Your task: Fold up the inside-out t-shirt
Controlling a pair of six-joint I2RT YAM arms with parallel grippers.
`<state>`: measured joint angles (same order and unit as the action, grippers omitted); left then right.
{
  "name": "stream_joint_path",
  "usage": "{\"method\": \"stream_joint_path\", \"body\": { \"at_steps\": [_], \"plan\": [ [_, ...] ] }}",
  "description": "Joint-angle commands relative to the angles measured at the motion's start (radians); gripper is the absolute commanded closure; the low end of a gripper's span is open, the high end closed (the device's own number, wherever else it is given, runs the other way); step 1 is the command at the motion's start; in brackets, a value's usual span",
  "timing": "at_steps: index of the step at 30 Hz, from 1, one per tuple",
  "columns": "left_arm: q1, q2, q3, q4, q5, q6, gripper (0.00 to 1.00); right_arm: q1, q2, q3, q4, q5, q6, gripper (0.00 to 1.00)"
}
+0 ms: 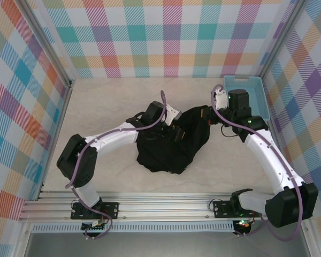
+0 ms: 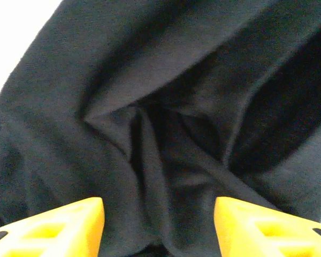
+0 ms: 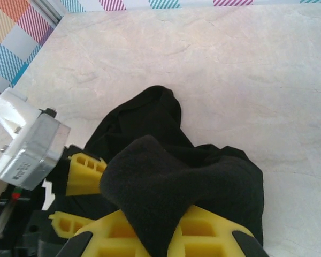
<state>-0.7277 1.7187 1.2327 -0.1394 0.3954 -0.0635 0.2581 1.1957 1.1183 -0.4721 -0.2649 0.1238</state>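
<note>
One garment: the inside-out t-shirt (image 1: 171, 144) lies bunched mid-table, not yet flat.
Right gripper (image 3: 160, 233): pressed together, pinching a raised fold of the shirt.
Left gripper (image 2: 158, 230): fingers spread, cloth bulging between them, no pinch seen.
Step advice: probably seat the left on a hem, then draw apart to flatten.
Room: bare table (image 1: 107, 96) to the left and far side; light-blue basket (image 1: 260, 101) crowds the right.

You are looking at one black t-shirt (image 1: 168, 150), one light-blue basket (image 1: 245, 79), one pale table (image 1: 107, 96), two robot arms, namely one left arm (image 1: 104, 142) and one right arm (image 1: 267, 155), and three checked walls (image 1: 166, 37).
</note>
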Motion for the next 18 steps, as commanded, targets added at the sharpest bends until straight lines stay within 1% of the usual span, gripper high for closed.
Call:
{"method": "stream_joint_path", "body": {
  "at_steps": [1, 5, 12, 13, 15, 18],
  "plan": [
    [-0.017, 0.008, 0.017, 0.112, 0.158, -0.044, 0.45, -0.006, -0.001, 0.01, 0.028, -0.04, 0.02, 1.0],
    [-0.028, 0.076, 0.082, 0.143, 0.186, -0.076, 0.45, -0.008, -0.01, 0.003, 0.029, -0.04, 0.025, 1.0],
    [-0.035, 0.165, 0.157, 0.171, 0.127, -0.105, 0.47, -0.008, -0.013, -0.003, 0.036, -0.049, 0.035, 1.0],
    [-0.035, 0.173, 0.167, 0.174, 0.114, -0.107, 0.51, -0.008, -0.01, -0.005, 0.038, -0.051, 0.037, 1.0],
    [-0.033, 0.183, 0.178, 0.177, 0.088, -0.108, 0.62, -0.008, -0.009, -0.006, 0.039, -0.049, 0.035, 1.0],
    [-0.018, 0.153, 0.161, 0.196, 0.09, -0.114, 0.81, -0.01, -0.014, -0.003, 0.028, -0.029, 0.024, 1.0]
  ]
}}
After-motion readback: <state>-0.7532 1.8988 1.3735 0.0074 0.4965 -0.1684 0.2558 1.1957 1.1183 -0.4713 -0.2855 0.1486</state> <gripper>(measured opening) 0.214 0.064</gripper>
